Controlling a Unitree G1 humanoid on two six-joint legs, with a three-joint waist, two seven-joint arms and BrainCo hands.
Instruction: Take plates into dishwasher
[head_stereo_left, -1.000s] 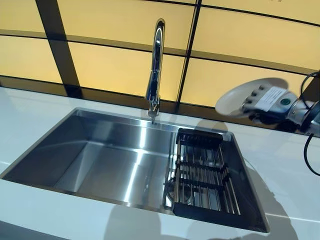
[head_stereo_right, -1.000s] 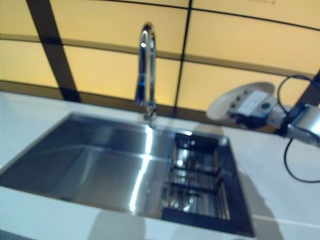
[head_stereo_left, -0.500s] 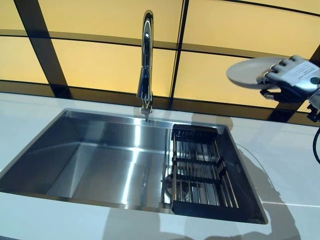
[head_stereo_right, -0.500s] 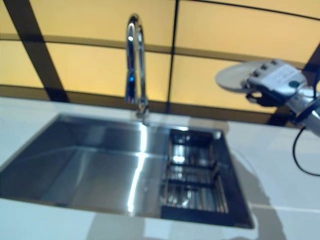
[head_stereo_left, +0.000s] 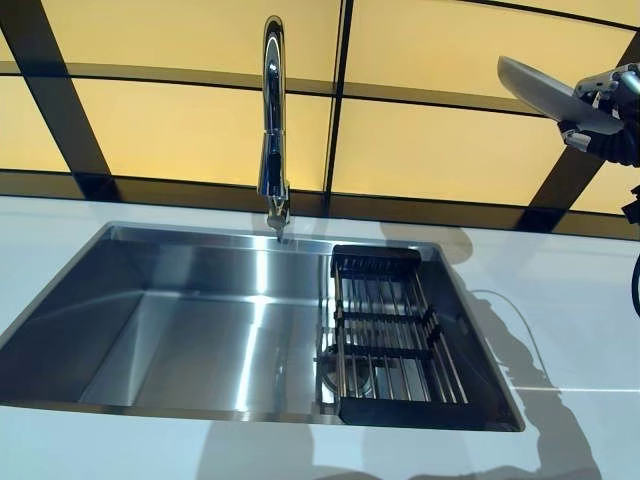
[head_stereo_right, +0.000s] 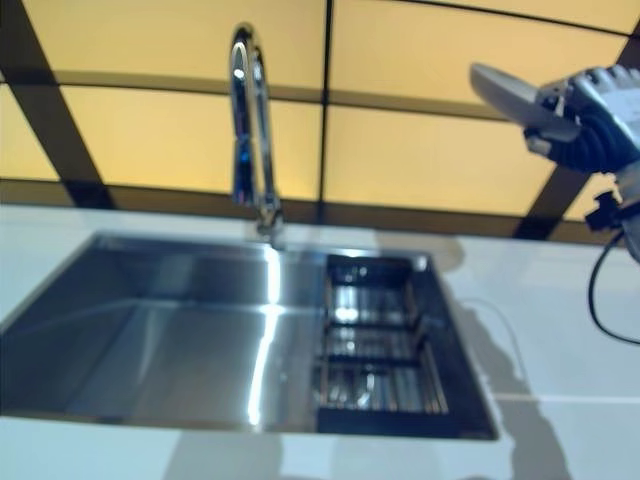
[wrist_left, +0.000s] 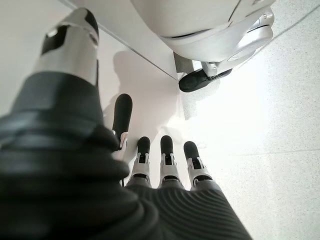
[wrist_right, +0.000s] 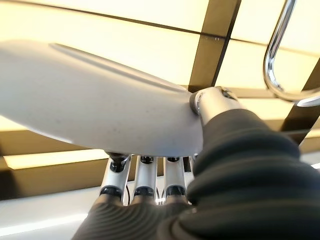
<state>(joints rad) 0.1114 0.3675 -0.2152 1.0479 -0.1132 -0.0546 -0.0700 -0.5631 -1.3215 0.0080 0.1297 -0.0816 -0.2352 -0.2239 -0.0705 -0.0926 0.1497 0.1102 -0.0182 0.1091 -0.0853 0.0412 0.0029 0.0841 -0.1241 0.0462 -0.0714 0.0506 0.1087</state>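
**A plate held high, away from the sink**

The right hand (head_stereo_left: 612, 110) holds a white plate (head_stereo_left: 548, 95) up in the air, at the far right, in front of the yellow wall panels (head_stereo_left: 180, 130). The plate is tilted, with one edge higher than the other. The fingers sit over the plate and the thumb presses on its underside, so the hand is clamped on the plate. I think it pinches the rim like this so the plate cannot slip while it is carried. The plate is well above the worktop (head_stereo_left: 570, 300) and touches nothing else. I think it is held high so it will not bump the tall tap (head_stereo_left: 272, 110) or the sink (head_stereo_left: 180, 320).

The sink has no plates in it. A black drying rack (head_stereo_left: 385, 335) sits in its right part, and it has no plates either. No dishwasher shows in any view, so the plate seems to have some way to go yet.

The head views show the whole sink and where the plate hangs, but the right hand is only partly seen at the edge. The right wrist view shows the grip from close: the underside of the plate, the fingers (wrist_right: 145, 172) over it and the thumb (wrist_right: 212, 102) under it.

Only the left wrist view shows the left hand (wrist_left: 165, 165). It hangs down by the pale floor (wrist_left: 260, 130), fingers straight and apart, holding nothing.
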